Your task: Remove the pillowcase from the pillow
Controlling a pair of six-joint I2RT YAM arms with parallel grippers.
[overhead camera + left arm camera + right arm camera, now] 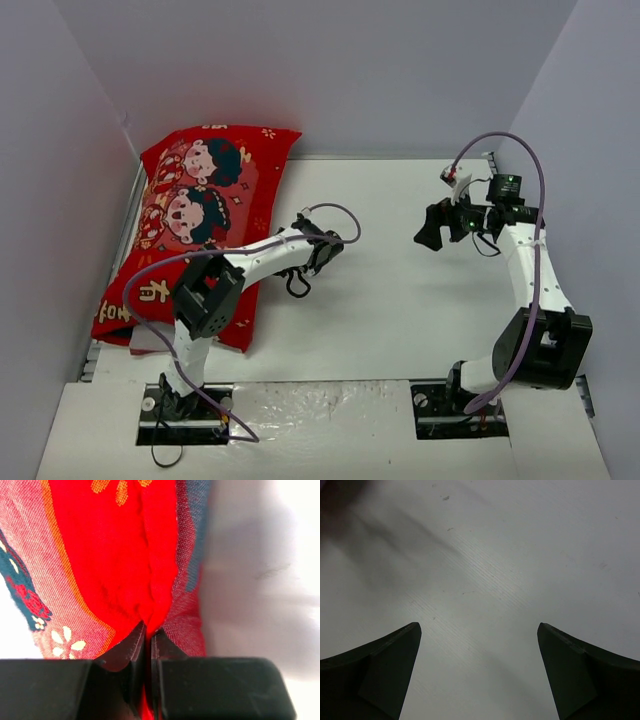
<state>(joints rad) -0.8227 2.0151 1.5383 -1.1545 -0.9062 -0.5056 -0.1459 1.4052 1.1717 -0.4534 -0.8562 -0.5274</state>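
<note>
The red pillowcase [205, 225], printed with two cartoon children, lies at the table's left side, its far end leaning on the back wall. A bit of the white pillow [150, 342] shows under its near end. My left gripper [318, 250] is at the cover's right edge; its fingertips are hidden under the wrist in the top view. In the left wrist view the gripper [148, 630] is shut on a raised fold of the red pillowcase [125, 555]. My right gripper [432, 235] hangs open and empty over bare table, as its wrist view [479, 630] shows.
The white table [390, 300] is closed in by grey walls at the back and both sides. A purple cable loops above each arm. A black cable loop [297, 285] hangs under the left wrist.
</note>
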